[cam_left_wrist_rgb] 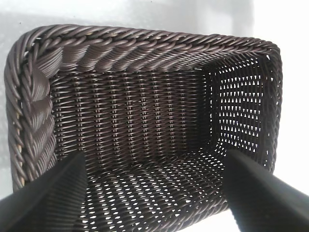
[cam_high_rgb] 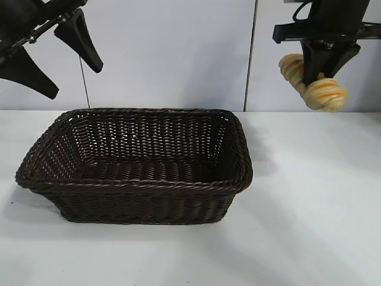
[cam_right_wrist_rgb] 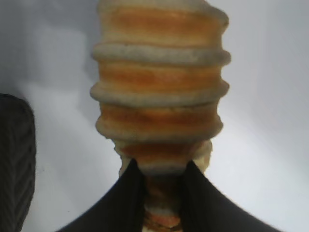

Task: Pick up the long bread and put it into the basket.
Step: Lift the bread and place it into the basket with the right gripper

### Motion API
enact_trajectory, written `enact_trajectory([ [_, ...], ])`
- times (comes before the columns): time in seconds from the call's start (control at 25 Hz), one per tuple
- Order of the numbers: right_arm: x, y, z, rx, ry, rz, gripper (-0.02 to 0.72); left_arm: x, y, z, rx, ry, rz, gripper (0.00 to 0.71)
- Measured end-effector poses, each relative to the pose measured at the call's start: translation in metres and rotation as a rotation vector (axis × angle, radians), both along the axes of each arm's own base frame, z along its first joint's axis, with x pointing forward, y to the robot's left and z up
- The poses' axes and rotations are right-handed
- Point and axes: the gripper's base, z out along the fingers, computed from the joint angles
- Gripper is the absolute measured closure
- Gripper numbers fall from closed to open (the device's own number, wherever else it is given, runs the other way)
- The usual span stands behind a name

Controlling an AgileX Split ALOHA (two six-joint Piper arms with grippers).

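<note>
High above the bench [cam_high_rgb: 321,226], right of the basket [cam_high_rgb: 134,185], the right gripper [cam_high_rgb: 318,74] is pinching the light, squashy long bread [cam_high_rgb: 324,92] mid-length while the left gripper's [cam_high_rgb: 50,53] fingers are hanging spread, empty.

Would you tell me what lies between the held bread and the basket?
Nothing: in the exterior view only bare white table separates the long bread, held aloft in the right gripper, from the basket.
</note>
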Motion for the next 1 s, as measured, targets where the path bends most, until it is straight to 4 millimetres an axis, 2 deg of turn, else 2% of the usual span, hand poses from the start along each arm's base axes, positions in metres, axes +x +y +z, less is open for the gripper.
enact_trajectory([
  [0.12,-0.005,0.022,0.0,0.003,0.0,0.064,0.545,0.0,0.0,0.0,0.0,0.0,0.0,0.146],
  [0.44,-0.038,0.11,0.0,0.003,-0.002,0.317,0.545,0.0,0.0,0.0,0.0,0.0,0.0,0.146],
  [0.6,-0.054,0.144,-0.003,-0.002,-0.026,0.465,0.545,0.0,0.0,0.0,0.0,0.0,0.0,0.146],
  [0.76,-0.057,0.161,-0.011,-0.016,-0.061,0.587,0.545,0.0,0.0,0.0,0.0,0.003,-0.002,0.146],
  [1.0,-0.051,0.166,-0.029,-0.046,-0.052,0.679,0.545,-0.001,0.0,0.0,0.0,0.007,-0.005,0.146],
])
